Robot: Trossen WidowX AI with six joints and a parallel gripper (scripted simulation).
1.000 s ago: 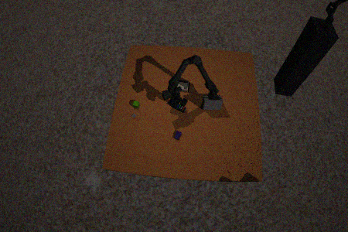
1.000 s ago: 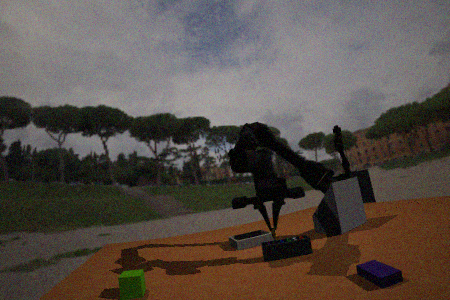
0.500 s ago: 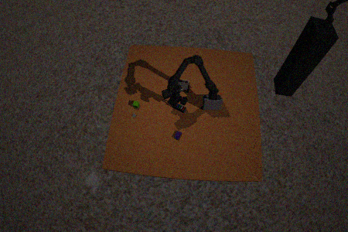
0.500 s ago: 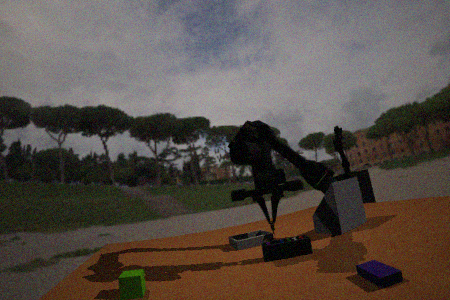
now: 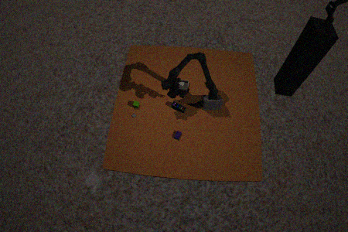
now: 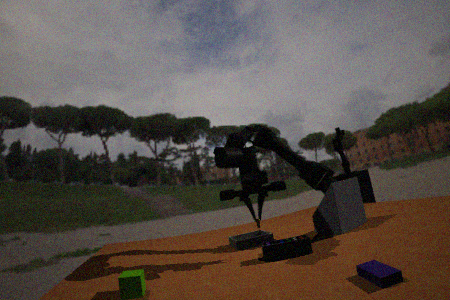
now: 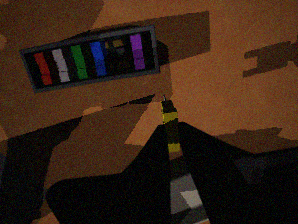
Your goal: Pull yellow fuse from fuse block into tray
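End effector (image 7: 170, 150) clamping yellow fuse (image 7: 170, 118), long axis vertical

An orange mat (image 5: 216, 145) lies on grey gravel (image 5: 58, 87). On the mat sit the fuse block (image 5: 179, 106), a tray (image 6: 251, 239), a green cube (image 5: 136, 104), a purple block (image 5: 177, 134) and the arm's grey base (image 5: 212, 103).

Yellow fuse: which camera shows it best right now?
Wrist view: the yellow fuse stands clamped between the fingers, clear of the fuse block. Exterior view shows only the fingertips above the tray; top view is too dark and small.
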